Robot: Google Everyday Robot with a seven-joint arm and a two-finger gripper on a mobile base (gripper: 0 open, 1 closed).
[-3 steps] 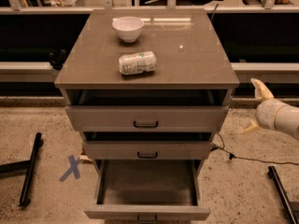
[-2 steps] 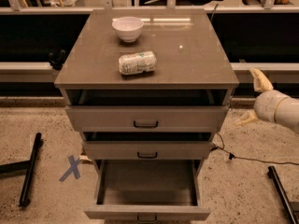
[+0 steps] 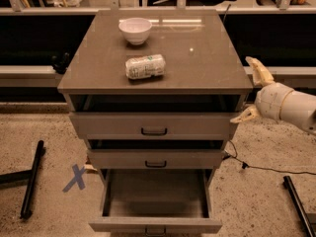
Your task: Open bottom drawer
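The bottom drawer (image 3: 156, 224) of the grey-taupe cabinet is pulled far out, showing its plain grey inside; its small black handle sits at the frame's lower edge. The middle drawer (image 3: 156, 158) and the top drawer (image 3: 154, 126) stand slightly out, each with a black handle. My gripper (image 3: 253, 92) is at the right of the cabinet, level with the top drawer and apart from it. Its two cream fingers (image 3: 259, 71) are spread wide, and it holds nothing.
A white bowl (image 3: 135, 30) and a can on its side lie on the cabinet top (image 3: 197, 58). A blue X (image 3: 75, 177) marks the speckled floor at left. Black bars lie at left (image 3: 31, 181) and at right (image 3: 297, 204). A cable (image 3: 256, 166) runs across the floor.
My gripper has drifted slightly up and left, closer to the cabinet's right side. The drawers have not moved.
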